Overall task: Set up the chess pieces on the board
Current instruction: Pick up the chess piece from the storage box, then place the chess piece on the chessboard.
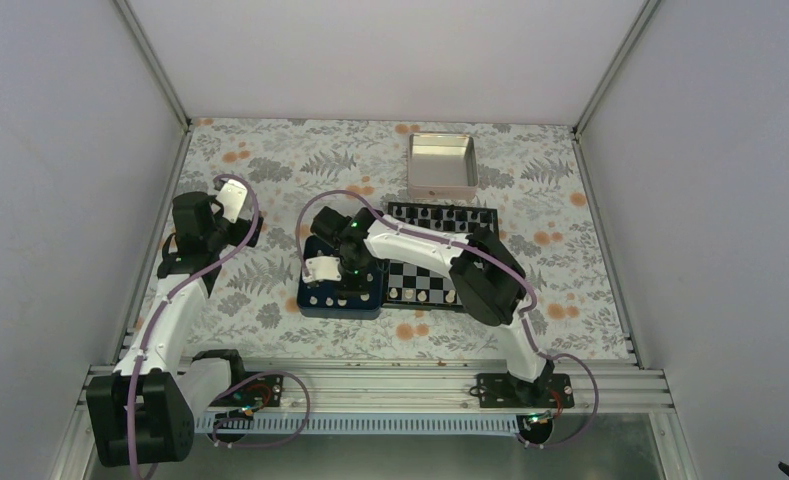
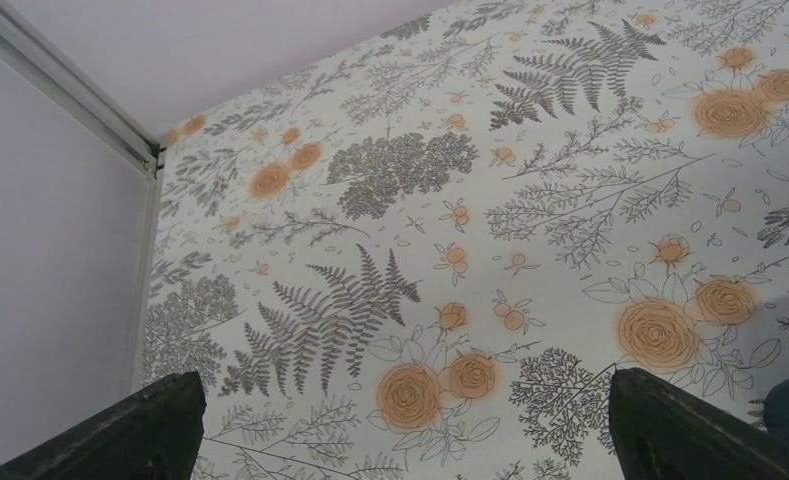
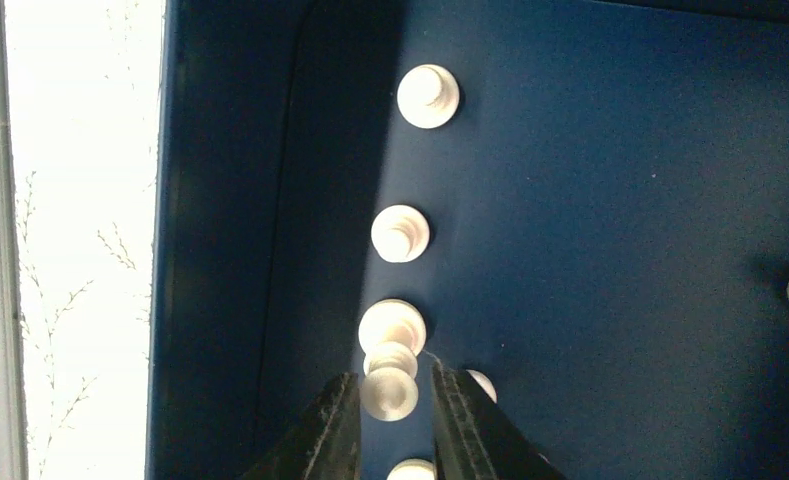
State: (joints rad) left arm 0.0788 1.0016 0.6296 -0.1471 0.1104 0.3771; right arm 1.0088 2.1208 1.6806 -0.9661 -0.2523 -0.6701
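The white chess pieces (image 3: pixel 401 233) stand loose in a dark blue tray (image 3: pixel 220 250), several in a line near its side wall and one off toward the opposite side. The tray's floor is smooth and matte, and the pieces are rounded and cream-pale.

The right gripper (image 3: pixel 390 385) hangs over the tray with its jaws narrow around the top of one white piece; whether the pads press it cannot be told.

The tray sits against the left edge of the board (image 1: pixel 425 275), a black-rimmed chequered square with dark pieces (image 1: pixel 440 215) along its far edge. A square silver tin (image 1: pixel 442 192) lies just beyond.

The left gripper (image 2: pixel 407 385) hovers well to the left over bare floral cloth (image 2: pixel 570 150), its jaws wide.
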